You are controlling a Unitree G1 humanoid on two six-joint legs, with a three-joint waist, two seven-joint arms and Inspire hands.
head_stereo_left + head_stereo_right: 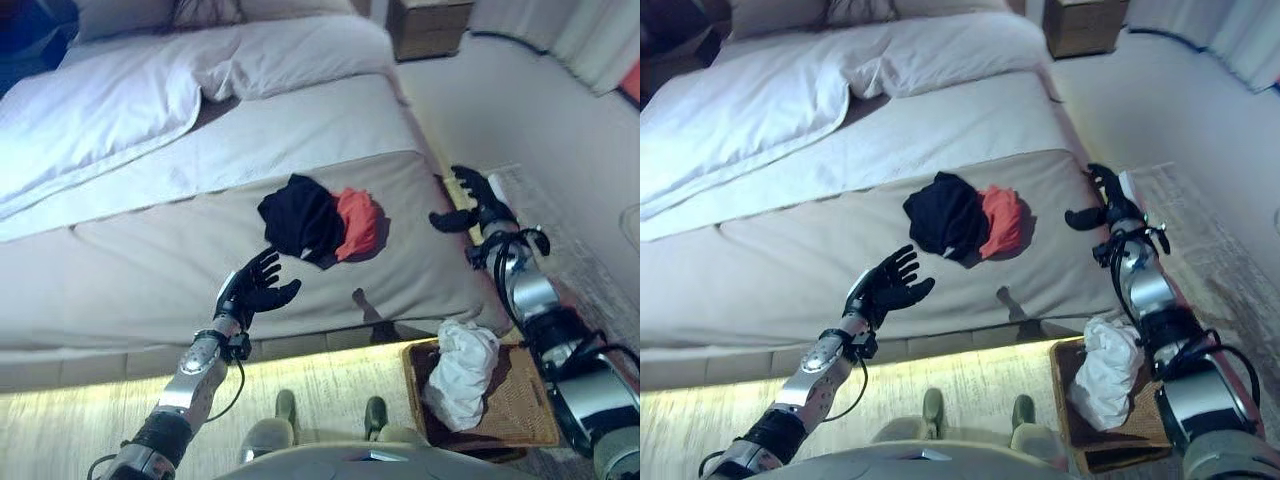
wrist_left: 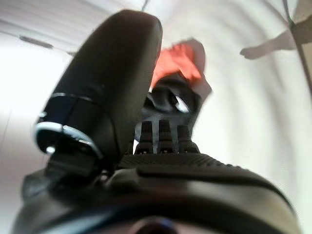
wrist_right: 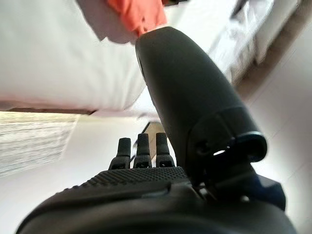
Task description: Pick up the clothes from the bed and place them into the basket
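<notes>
Bed [image 1: 150, 280]: wide, with a beige cover across its near part and white bedding [image 1: 110, 110] bunched toward the head. A wooden nightstand [image 1: 430, 25] stands past its far corner.

Clothes on the bed: one black garment [image 1: 298, 215] and one orange-red garment [image 1: 357, 222], lying crumpled and touching each other, the black one on my left side of the pair and partly over the orange one. Both rest on the beige cover, near the foot edge.

Basket [image 1: 530, 420]: brown, woven, on the floor just beside the bed's near right corner. One white garment [image 1: 462, 372] lies in it, bunched in its left part.

My left hand [image 1: 255, 287]: raised over the beige cover, just short of the black garment, palm facing inward. Fingers spread and straight, thumb out to the side; it holds nothing. My left wrist view looks past the fingers onto the black and orange cloth.

My right hand [image 1: 475, 203]: at the bed's right edge, well apart from the clothes and beyond the basket. Fingers extended, thumb pointing toward the bed; nothing in its grasp.
</notes>
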